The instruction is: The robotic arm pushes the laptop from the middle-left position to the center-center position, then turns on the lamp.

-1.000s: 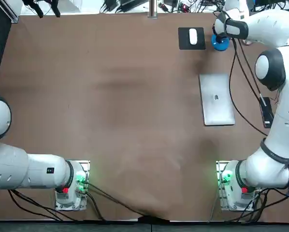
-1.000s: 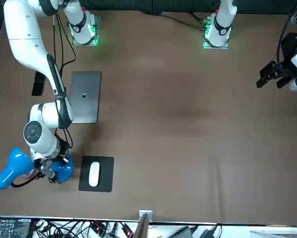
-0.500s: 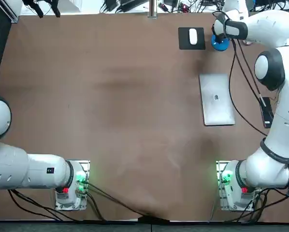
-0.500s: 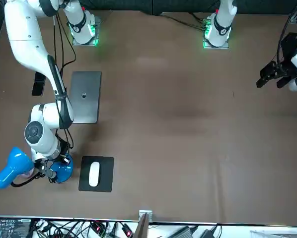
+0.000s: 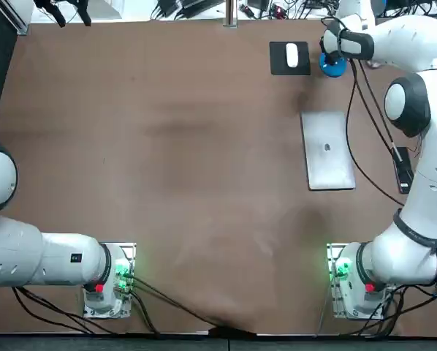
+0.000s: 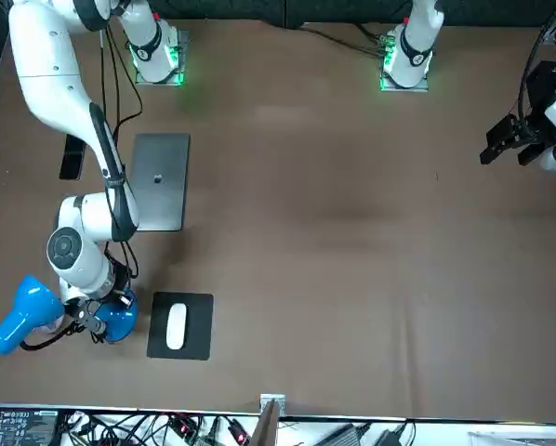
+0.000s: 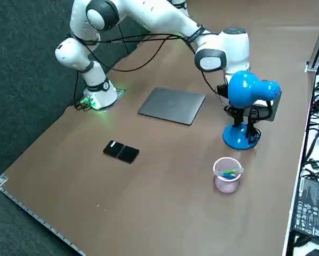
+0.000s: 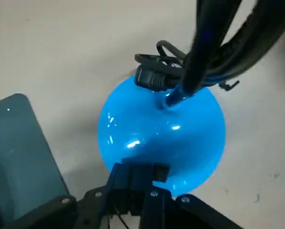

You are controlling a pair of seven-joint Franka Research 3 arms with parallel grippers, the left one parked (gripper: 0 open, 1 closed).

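The grey laptop [image 5: 327,150] lies shut on the brown table, right of the middle in the top view and also visible as laptop [image 6: 160,181] and laptop [image 7: 172,105]. The blue lamp [image 7: 245,93] stands beyond it at the far right edge, on a round base [image 5: 333,66]. My right gripper [image 8: 138,177] hangs straight above that base [image 8: 180,138], fingers shut together, their tips at the base's near rim. From the front, the gripper [image 6: 97,321] sits between the lamp head [image 6: 22,314] and the base. No glow shows from the lamp head.
A white mouse [image 5: 291,55] rests on a black pad [image 6: 192,346] just beside the lamp base. A black phone [image 5: 403,167] lies near the table's right edge. A pink cup [image 7: 226,174] stands close to the lamp. Lamp cables [image 8: 214,38] run over the base.
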